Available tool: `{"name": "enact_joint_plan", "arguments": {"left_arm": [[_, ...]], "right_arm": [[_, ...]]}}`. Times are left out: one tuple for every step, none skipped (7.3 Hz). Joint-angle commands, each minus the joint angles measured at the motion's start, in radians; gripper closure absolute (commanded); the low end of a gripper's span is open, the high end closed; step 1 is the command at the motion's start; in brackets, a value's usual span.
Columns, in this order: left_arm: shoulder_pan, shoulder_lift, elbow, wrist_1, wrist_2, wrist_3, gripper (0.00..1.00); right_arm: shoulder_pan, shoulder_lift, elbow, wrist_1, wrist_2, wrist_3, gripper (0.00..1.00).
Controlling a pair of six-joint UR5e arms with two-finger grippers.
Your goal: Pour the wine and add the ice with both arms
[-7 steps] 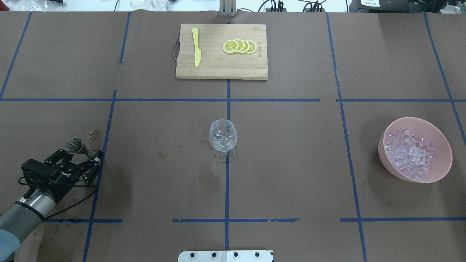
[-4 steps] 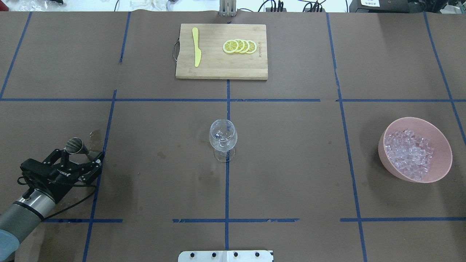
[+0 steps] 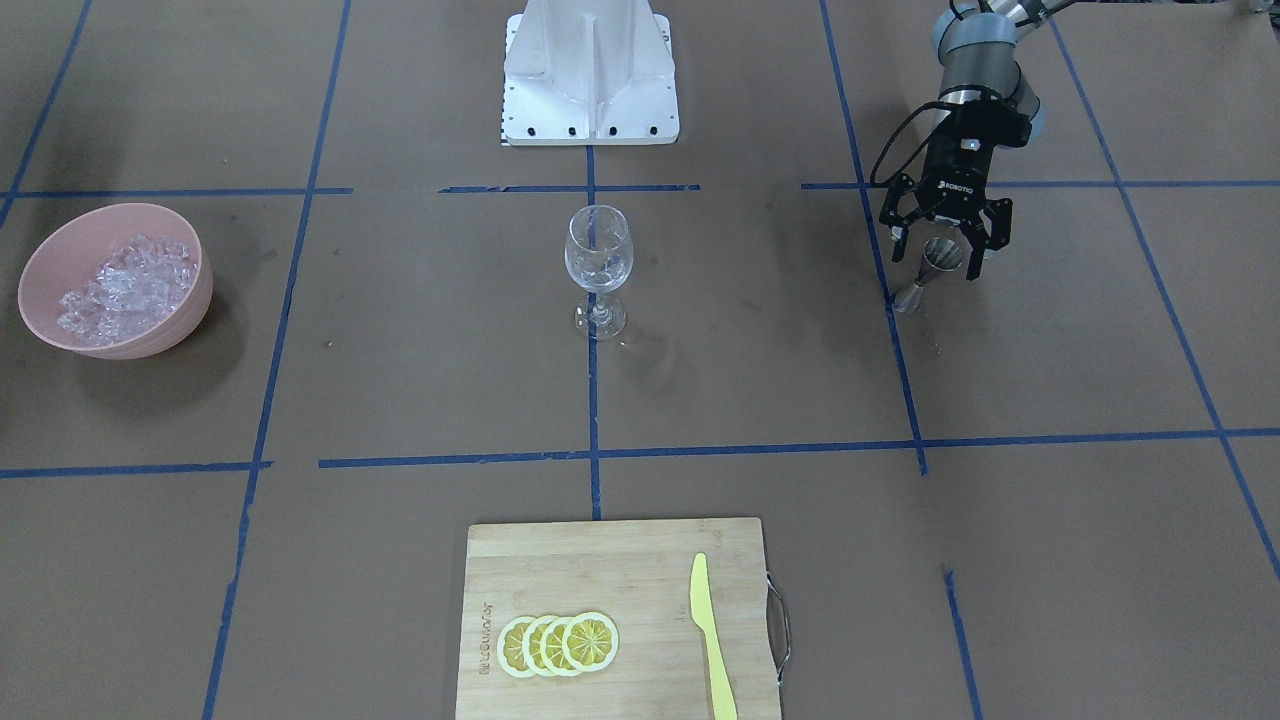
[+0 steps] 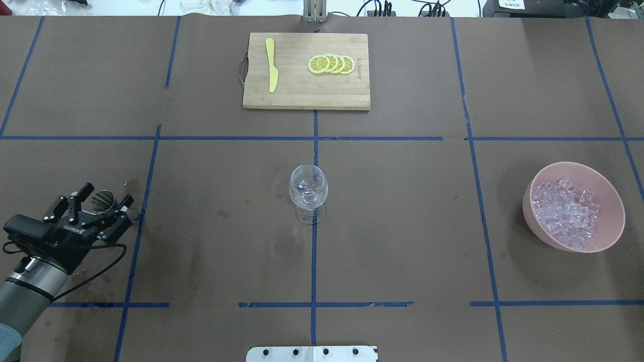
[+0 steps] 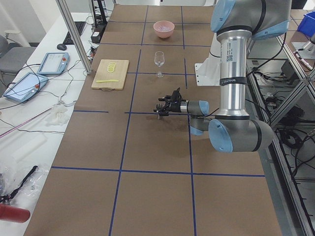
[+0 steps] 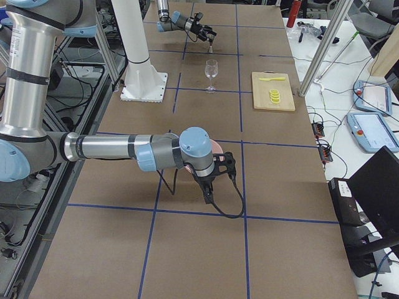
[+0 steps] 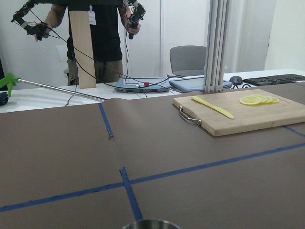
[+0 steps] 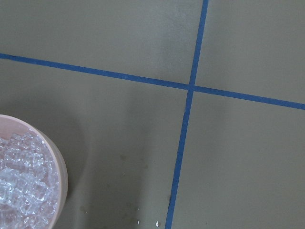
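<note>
A clear stemmed glass (image 4: pixel 308 193) (image 3: pixel 598 265) stands at the table's middle. The ice (image 4: pixel 566 211) (image 3: pixel 125 280) (image 8: pixel 24 186) fills a pink bowl (image 4: pixel 615 201) (image 3: pixel 120 345) at the robot's right. At the robot's left a small metal jigger (image 4: pixel 103 200) (image 3: pixel 920 285) stands on the paper. My left gripper (image 4: pixel 108 194) (image 3: pixel 937 262) is open, one finger on each side of the jigger's top. My right gripper (image 6: pixel 215 177) hangs near the bowl and shows only in the exterior right view, where it is open. No wine shows in any view.
A wooden cutting board (image 4: pixel 302 95) (image 7: pixel 248 114) with a yellow knife (image 4: pixel 271 65) and lemon slices (image 4: pixel 332 64) lies at the far middle. The white base block (image 3: pixel 590 70) sits at the robot's edge. A person (image 7: pixel 90 28) stands beyond the table.
My left gripper has opened wider and risen. The jigger has stayed where it was. The glass, the bowl and the board have not moved.
</note>
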Motion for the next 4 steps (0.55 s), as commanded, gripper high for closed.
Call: {"name": "enact_joint_plan", "arguments": {"left_arm": [[-0.014,0.005,-0.021,-0.026,0.023,0.006,0.01],[-0.035,0.008,-0.033,-0.024,-0.017,0.022,0.01],[-0.092,0.014,-0.036,-0.023,-0.122,0.043,0.01],[-0.188,0.054,-0.036,-0.021,-0.29,0.072,0.01]], "right_arm": [[0.0,0.0,0.0,0.0,0.0,0.001,0.0],[0.0,0.002,0.0,0.0,0.0,0.001,0.0],[0.0,0.002,-0.001,0.0,0.0,0.001,0.0],[0.0,0.002,0.0,0.0,0.0,0.001,0.0]]}}
